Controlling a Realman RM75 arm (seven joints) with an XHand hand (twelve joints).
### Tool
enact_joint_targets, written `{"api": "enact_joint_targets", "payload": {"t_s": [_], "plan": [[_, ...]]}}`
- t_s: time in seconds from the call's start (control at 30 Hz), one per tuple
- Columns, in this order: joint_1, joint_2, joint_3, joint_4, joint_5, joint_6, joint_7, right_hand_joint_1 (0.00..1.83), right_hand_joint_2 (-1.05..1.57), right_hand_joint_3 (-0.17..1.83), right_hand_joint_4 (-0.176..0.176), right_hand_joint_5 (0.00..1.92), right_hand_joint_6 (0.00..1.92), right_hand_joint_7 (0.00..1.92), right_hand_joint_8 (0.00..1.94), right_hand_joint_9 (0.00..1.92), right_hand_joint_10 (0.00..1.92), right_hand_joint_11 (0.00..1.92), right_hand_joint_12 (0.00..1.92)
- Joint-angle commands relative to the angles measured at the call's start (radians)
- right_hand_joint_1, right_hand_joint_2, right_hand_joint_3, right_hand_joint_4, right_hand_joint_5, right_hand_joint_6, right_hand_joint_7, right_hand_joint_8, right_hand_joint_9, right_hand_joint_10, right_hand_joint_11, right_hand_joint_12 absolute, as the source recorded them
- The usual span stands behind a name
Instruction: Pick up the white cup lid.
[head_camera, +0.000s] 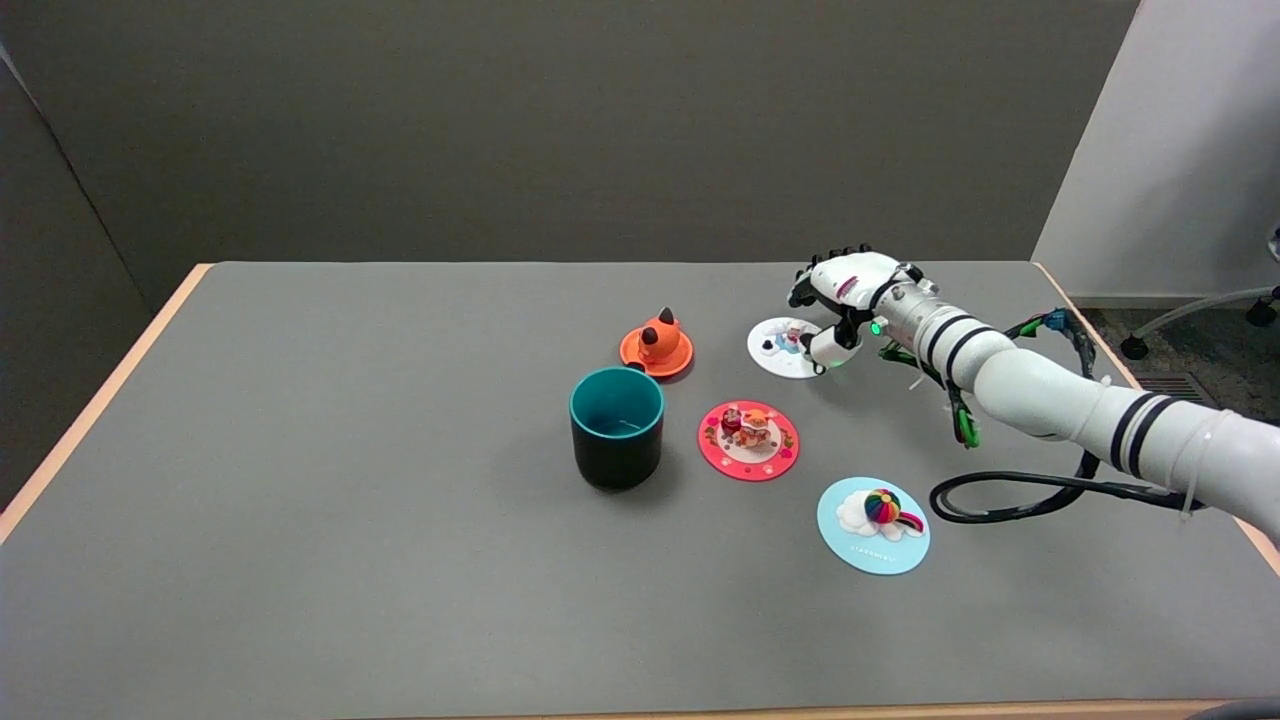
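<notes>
Grey tabletop (350, 520) carries a teal cup (617, 427) near the centre. At its 2 o'clock lies the white lid (775, 350). Over the lid's right edge is the robot hand (845, 300); whether it grips cannot be told.

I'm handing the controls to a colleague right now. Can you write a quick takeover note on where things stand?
Right hand: over the right edge of the white cup lid, fingers curled down; whether it touches or grips yet cannot be told.
White cup lid: flat on the table, back right of the group, not lifted.
Nearby: orange lid, teal cup, pink lid, light blue lid.
Done: the reach to the lid.
Left: secure a grip and lift the lid off the table.
</notes>
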Motion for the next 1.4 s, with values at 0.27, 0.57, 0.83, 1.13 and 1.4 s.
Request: {"api": "enact_joint_targets", "payload": {"t_s": [0.27,0.57,0.83,1.13,1.4], "plan": [[0.003,-0.003,0.002,-0.02,0.002,-0.016,0.001,0.91,0.69,0.86,-0.121,0.61,0.18,0.62,0.37,0.57,0.25,0.37,0.2],[-0.004,-0.017,0.001,-0.012,0.0,-0.01,0.001,0.91,0.74,0.81,-0.108,0.65,0.25,0.53,0.48,0.56,0.28,0.37,0.18],[-0.011,-0.027,0.001,0.006,0.0,-0.005,0.001,0.91,0.75,0.78,-0.1,0.66,0.27,0.5,0.53,0.54,0.31,0.37,0.18],[-0.015,-0.027,0.008,0.011,0.0,-0.005,0.001,0.92,0.78,0.76,-0.082,0.65,0.31,0.48,0.57,0.54,0.35,0.38,0.17],[-0.015,-0.027,0.009,0.012,-0.002,0.0,0.001,0.96,0.85,0.71,-0.059,0.63,0.38,0.41,0.7,0.52,0.47,0.39,0.17]]}}
